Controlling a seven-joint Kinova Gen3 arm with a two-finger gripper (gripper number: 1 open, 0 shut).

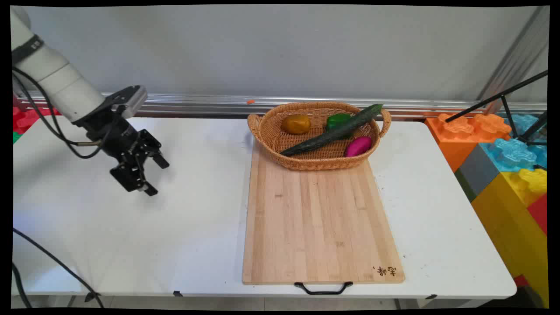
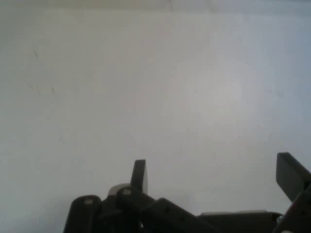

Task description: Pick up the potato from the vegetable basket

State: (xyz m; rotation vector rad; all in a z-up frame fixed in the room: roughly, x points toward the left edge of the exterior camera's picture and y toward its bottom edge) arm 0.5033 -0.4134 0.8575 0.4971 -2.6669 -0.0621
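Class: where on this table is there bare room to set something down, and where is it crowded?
Free: the board in front of the basket; the table left of the board, below the open gripper; the strip right of the board. Crowded: the basket, holding a cucumber, a green pepper, a yellow piece and a pink piece.

Green pepper [image 1: 337, 120] in the wicker basket [image 1: 271, 140]: mostly covered by the cucumber [image 1: 332, 131] lying across it. Burnt mark [image 1: 384, 271] at the cutting board's [image 1: 315, 218] near right corner: too small to read. Toy blocks [image 1: 509, 157]: cut off at right edge.
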